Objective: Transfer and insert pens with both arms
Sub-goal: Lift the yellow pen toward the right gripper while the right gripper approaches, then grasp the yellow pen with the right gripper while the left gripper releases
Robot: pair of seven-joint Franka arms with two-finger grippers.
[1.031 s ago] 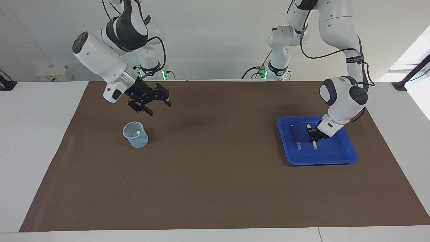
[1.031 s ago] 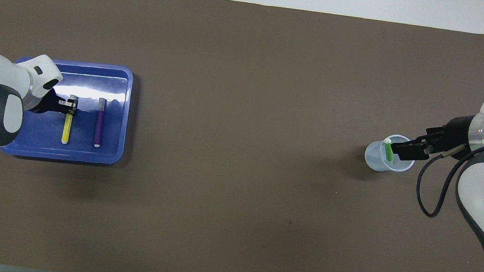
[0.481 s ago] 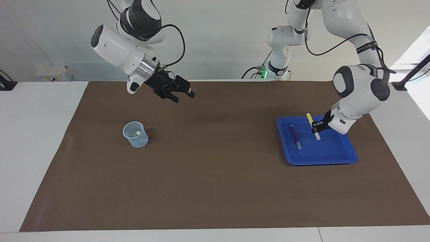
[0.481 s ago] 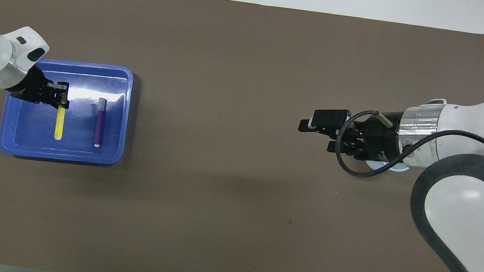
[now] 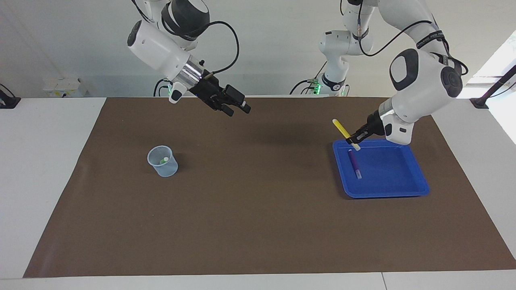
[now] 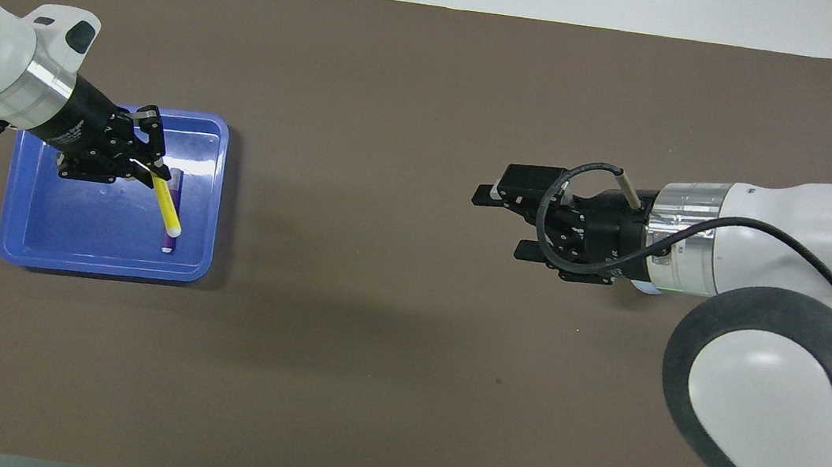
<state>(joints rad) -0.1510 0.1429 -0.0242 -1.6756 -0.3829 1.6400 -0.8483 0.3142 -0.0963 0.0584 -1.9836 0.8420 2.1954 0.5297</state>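
Lifted clear of the blue tray (image 5: 415, 189) near the left arm's end, the yellow pen (image 5: 342, 129) hangs clamped in the left gripper (image 5: 354, 139); the right gripper (image 5: 238, 108), fingers spread and empty, swings mid-table. A slack pinch could drop it at handover.

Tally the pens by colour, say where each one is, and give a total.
Yellow pen: 1, held by the left gripper over the blue tray.
Purple pen: 1, lying in the tray.
Green pen: 1, in the clear cup.
Total: 3 pens.
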